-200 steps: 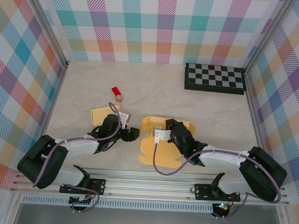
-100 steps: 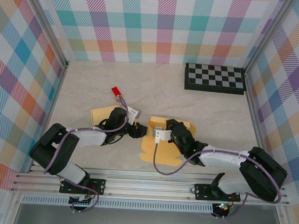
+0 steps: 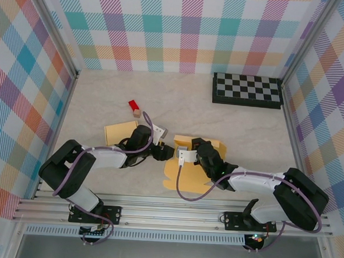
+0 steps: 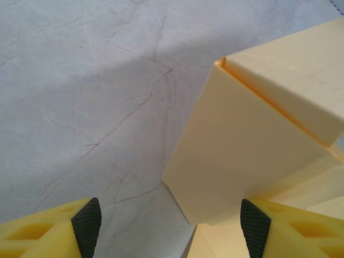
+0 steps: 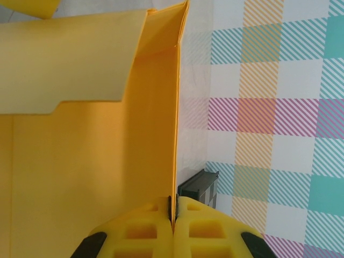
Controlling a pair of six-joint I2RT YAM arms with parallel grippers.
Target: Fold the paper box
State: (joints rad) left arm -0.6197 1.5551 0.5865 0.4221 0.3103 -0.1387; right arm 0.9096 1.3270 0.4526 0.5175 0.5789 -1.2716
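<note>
Left fingers (image 4: 86,228) held apart, empty, at paper box (image 3: 184,175) corner; right fingers (image 5: 204,231) clamped on its wall. Worktop (image 3: 179,106): red block (image 3: 134,107), checkerboard (image 3: 247,90), flat card (image 3: 118,131) laid beyond.

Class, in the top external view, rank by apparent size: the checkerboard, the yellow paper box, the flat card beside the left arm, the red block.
1. Paper box and checkerboard: too close to rank, since the right arm covers part of the box.
2. Flat card.
3. Red block.
</note>
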